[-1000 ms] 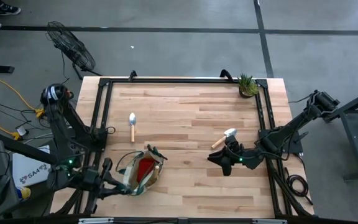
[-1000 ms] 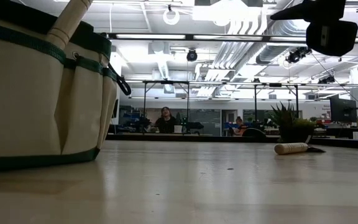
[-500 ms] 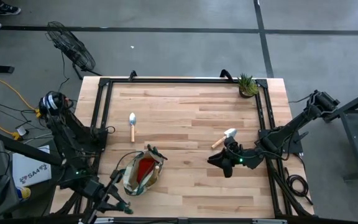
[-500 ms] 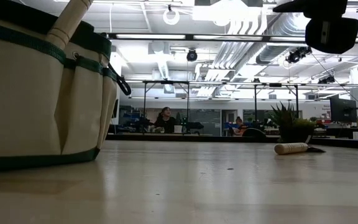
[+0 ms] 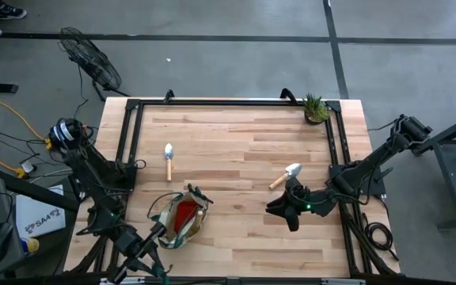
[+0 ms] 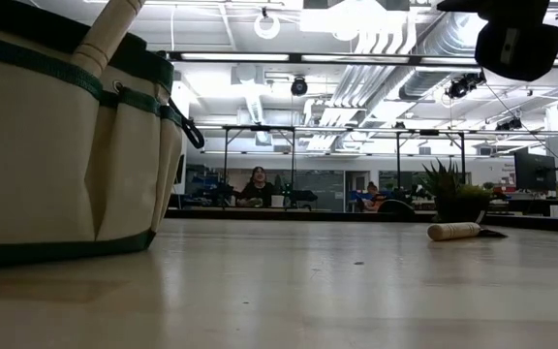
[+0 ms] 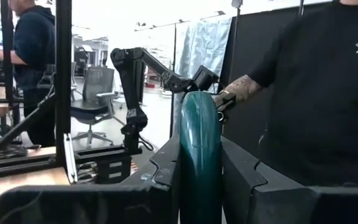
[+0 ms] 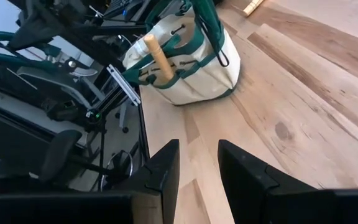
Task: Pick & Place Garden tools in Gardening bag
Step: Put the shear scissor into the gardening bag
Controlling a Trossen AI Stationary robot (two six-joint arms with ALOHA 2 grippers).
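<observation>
The beige gardening bag (image 5: 165,225) with green trim stands near the table's front left, with a red cloth (image 5: 184,214) inside it. A wooden handle (image 8: 158,57) sticks up out of the bag. My left gripper (image 5: 157,267) is past the table's near edge, left of the bag, shut on a green-handled pruner (image 7: 199,143). One trowel (image 5: 169,158) lies flat at the left. A second trowel (image 5: 285,176) lies flat just beyond my right gripper (image 5: 289,212), which hangs open over the board with nothing between its fingers. My left gripper pinches the pruner's dark green handle (image 7: 198,177) between its two fingers. The handle runs along the fingers and sticks out past their tips. The pruner is lifted clear, off the table's near edge, its far end tilted a little upward.
A small potted plant (image 5: 316,108) stands at the far right corner. A black frame (image 5: 130,142) runs round the board. A person in a black shirt (image 7: 316,93) stands close beyond the near edge, facing my left gripper. Bare wood (image 5: 236,150) lies between the two trowels.
My left gripper has swung from beside the bag toward the table's near edge and past it, tipping from pointing a little below level to pointing slightly up, still shut on the pruner. The bag and both trowels have stayed where they were.
</observation>
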